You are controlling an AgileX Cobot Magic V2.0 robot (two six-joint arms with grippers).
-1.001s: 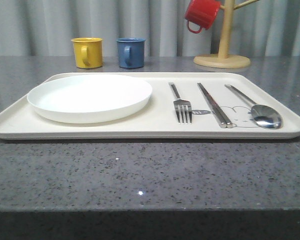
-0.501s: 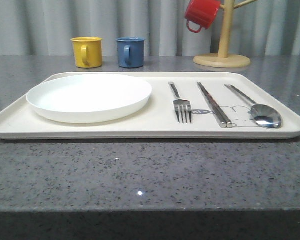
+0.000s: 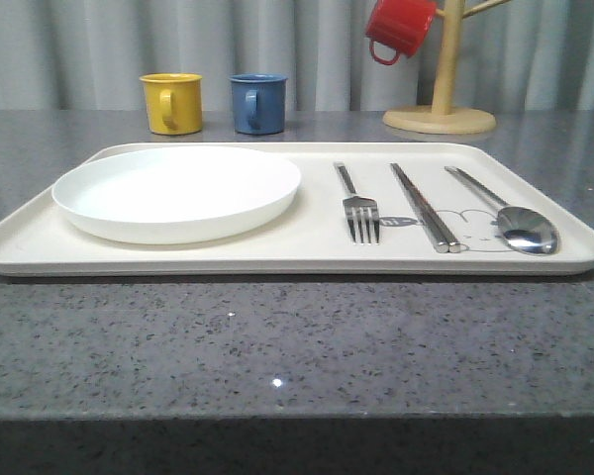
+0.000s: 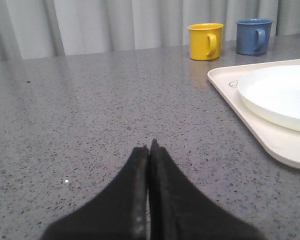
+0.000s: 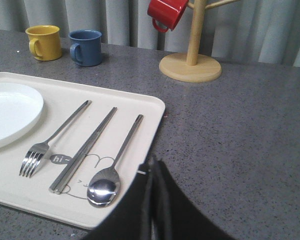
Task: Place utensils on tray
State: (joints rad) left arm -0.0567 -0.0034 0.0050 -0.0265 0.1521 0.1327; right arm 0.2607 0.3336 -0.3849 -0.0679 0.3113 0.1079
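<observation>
The cream tray [image 3: 307, 252] lies across the grey table. On its right half rest a silver fork [image 3: 359, 206], a pair of chopsticks [image 3: 425, 206] and a spoon [image 3: 505, 213], side by side. The right wrist view has the same fork [image 5: 52, 140], chopsticks [image 5: 85, 148] and spoon [image 5: 115, 165] on the tray [image 5: 150, 107]. My right gripper [image 5: 153, 162] is shut and empty, just beside the tray's right edge near the spoon. My left gripper [image 4: 149, 148] is shut and empty over bare table, left of the tray [image 4: 225, 90].
A round white plate [image 3: 176, 191] fills the tray's left half. A yellow mug [image 3: 172, 103] and a blue mug [image 3: 258, 104] stand behind the tray. At the back right a wooden mug tree [image 3: 442, 104] holds a red mug [image 3: 399, 28]. A grey curtain closes the back.
</observation>
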